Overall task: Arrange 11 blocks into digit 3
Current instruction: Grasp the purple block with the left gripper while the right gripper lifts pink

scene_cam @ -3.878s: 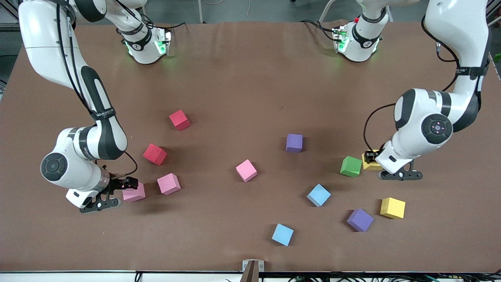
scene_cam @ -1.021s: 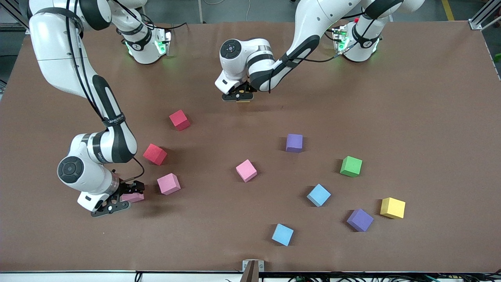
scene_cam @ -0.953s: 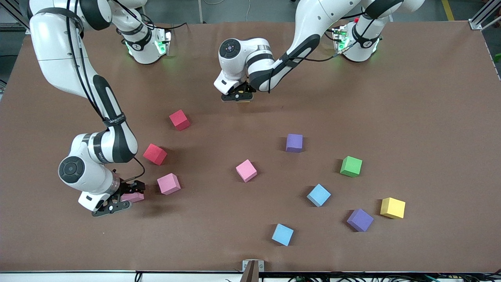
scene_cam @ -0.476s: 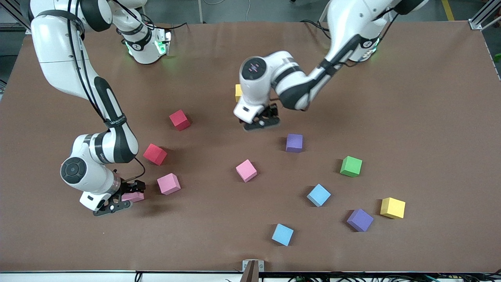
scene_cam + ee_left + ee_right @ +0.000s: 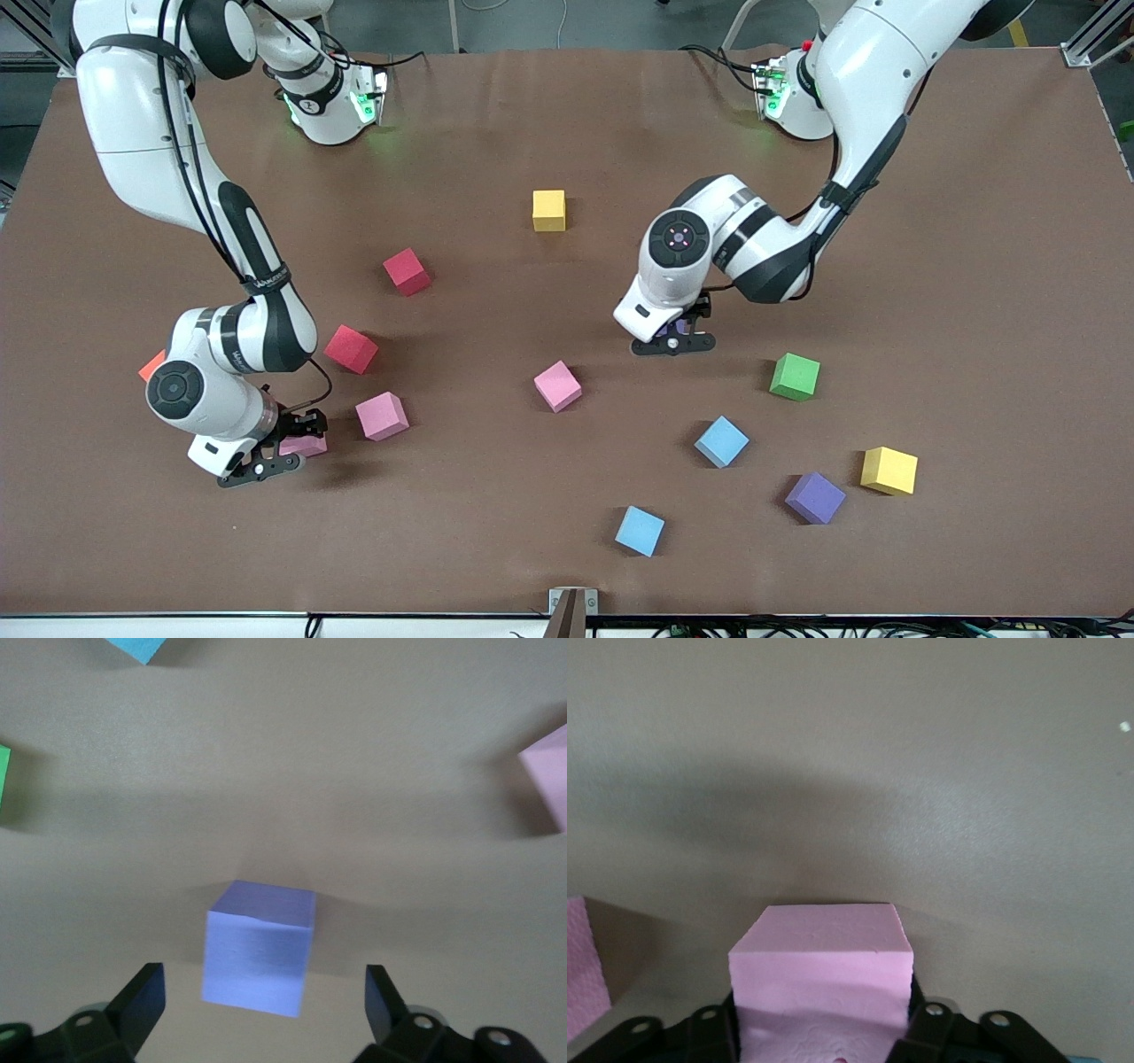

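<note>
**One yellow block set down, a purple one lined up, a pink one clamped**

Front view — the yellow block (image 5: pixel 548 210) that was carried under the left arm earlier is now left standing alone on the table (image 5: pixel 567 115), in the middle of its width and toward the edge where the bases stand. The left gripper (image 5: pixel 671 341) has been brought away from it and lowered over the purple block (image 5: pixel 663 330), which is mostly hidden beneath the hand. The right gripper (image 5: pixel 282 449) has been kept near the table's right-arm end, at a pink block (image 5: pixel 306 443). Two red blocks (image 5: pixel 407 270), two more pink, two blue, a green, a second purple and a second yellow lie scattered and apart; an orange cube (image 5: pixel 151 364) peeks out beside the right arm. No digit 3 is joined yet, so the task is judged barely begun.

Left wrist view — the purple block (image 5: pixel 260 947) is seen between the two fingers (image 5: pixel 142 1001), which are spread wide and clear of its sides; nothing is held.

Right wrist view — the pink block (image 5: pixel 821 979) is pinched between the narrowed fingers (image 5: pixel 926 1023), its foam dented at the grip — a hold just taken, where the jaws stood wide a second ago. A lift is judged to be next.
</note>
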Robot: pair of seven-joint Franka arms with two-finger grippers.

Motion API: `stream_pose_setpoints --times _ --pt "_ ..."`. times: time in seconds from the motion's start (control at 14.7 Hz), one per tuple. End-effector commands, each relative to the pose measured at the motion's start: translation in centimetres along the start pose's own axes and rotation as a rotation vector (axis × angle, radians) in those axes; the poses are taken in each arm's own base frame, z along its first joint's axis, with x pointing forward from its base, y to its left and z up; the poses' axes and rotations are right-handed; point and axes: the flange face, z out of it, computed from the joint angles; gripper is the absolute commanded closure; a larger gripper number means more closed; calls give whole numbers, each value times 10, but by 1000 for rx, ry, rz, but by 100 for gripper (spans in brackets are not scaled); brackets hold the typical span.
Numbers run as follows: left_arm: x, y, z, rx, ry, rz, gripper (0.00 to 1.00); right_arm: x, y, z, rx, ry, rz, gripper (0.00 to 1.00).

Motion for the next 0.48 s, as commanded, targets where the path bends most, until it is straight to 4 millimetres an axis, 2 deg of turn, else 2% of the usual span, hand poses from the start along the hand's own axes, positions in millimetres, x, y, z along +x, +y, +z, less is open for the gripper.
stream_pose_setpoints --times 0.0,0.07,0.14,0.2,0.27,0.41 --pt "-8 1 12 -17 27 53 1 10 -3 -54 9 -12 109 69" --pt "-9 1 22 -24 39 68 1 15 -6 -81 12 -35 141 69" --pt "-10 2 29 -30 46 76 0 20 -17 -108 19 -59 187 69" --pt "-11 2 37 -27 37 80 0 18 -25 -138 20 -99 290 69" --pt "-16 0 44 -5 41 104 0 12 -31 -159 10 -133 415 71" --pt "-11 -16 54 18 43 105 0 10 -70 -194 -1 -126 578 83"
